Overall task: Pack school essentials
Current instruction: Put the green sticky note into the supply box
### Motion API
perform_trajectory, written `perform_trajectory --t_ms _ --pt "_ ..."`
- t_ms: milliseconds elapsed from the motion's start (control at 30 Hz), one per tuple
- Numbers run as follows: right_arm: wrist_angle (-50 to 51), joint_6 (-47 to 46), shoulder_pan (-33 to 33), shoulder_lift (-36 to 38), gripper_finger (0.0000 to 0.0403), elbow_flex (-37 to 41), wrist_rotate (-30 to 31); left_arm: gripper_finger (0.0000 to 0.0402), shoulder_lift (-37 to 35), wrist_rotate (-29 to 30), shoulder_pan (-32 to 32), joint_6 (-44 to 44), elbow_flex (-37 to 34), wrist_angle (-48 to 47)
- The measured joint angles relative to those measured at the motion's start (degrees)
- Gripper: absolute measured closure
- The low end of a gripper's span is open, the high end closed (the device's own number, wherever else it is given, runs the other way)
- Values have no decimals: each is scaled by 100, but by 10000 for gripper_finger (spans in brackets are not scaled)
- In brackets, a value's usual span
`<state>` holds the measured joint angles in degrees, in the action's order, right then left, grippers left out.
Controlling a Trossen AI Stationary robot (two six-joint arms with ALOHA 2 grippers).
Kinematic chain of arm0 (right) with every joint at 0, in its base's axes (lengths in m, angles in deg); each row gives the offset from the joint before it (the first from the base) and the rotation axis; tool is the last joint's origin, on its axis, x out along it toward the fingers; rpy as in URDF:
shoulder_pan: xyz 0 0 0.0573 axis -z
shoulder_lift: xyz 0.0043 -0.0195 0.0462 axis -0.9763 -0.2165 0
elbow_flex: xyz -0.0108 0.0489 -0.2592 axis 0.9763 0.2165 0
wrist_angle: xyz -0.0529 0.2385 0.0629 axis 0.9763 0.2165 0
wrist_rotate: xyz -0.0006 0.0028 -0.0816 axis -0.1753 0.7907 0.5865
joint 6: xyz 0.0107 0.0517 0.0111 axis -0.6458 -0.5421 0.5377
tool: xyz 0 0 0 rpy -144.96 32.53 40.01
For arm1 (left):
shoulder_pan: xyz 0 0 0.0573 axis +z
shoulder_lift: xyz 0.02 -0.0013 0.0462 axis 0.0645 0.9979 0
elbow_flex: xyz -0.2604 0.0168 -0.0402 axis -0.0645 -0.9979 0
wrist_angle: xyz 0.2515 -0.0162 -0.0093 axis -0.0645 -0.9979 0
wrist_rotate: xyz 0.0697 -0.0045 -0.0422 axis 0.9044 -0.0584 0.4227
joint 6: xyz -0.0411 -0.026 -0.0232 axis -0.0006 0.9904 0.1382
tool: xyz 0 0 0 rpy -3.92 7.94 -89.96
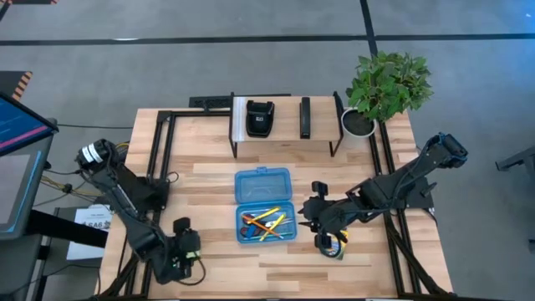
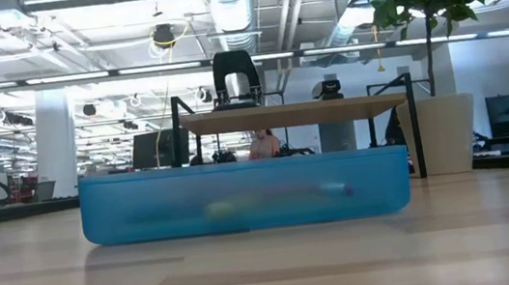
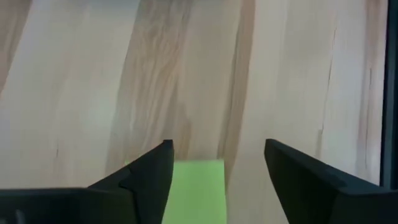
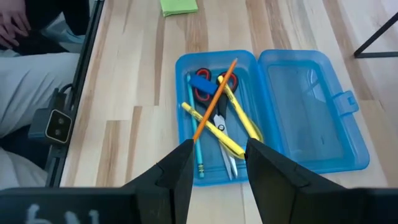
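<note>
Right under your left gripper [image 3: 217,171] lies the green sticky-note pad [image 3: 196,190] on the bare table [image 3: 93,81], fingers spread and still above it, not pinching. Expect it light, slightly soft and flat; take it by its opposite edges, low against the wood. Your right gripper [image 4: 217,165] hangs beside the blue case [image 4: 311,112], fingers parted on nothing. Scissors [image 4: 214,99], pencils [image 4: 214,102] and eraser [image 4: 200,82] already lie inside. You can't see most of the pad, and the crayon box by the right arm is hard to make out from above
</note>
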<state>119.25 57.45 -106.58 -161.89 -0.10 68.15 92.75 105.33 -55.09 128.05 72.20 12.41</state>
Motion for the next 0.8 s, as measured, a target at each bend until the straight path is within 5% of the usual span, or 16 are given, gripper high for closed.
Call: perform_trajectory --t_ms 367,800 --pt "-136 2 1 0 237 0 0 155 638 23 -802 1259 -7 -216" --pt "-206 7 100 0 237 0 0 156 1346 -288 -777 1291 28 -304"
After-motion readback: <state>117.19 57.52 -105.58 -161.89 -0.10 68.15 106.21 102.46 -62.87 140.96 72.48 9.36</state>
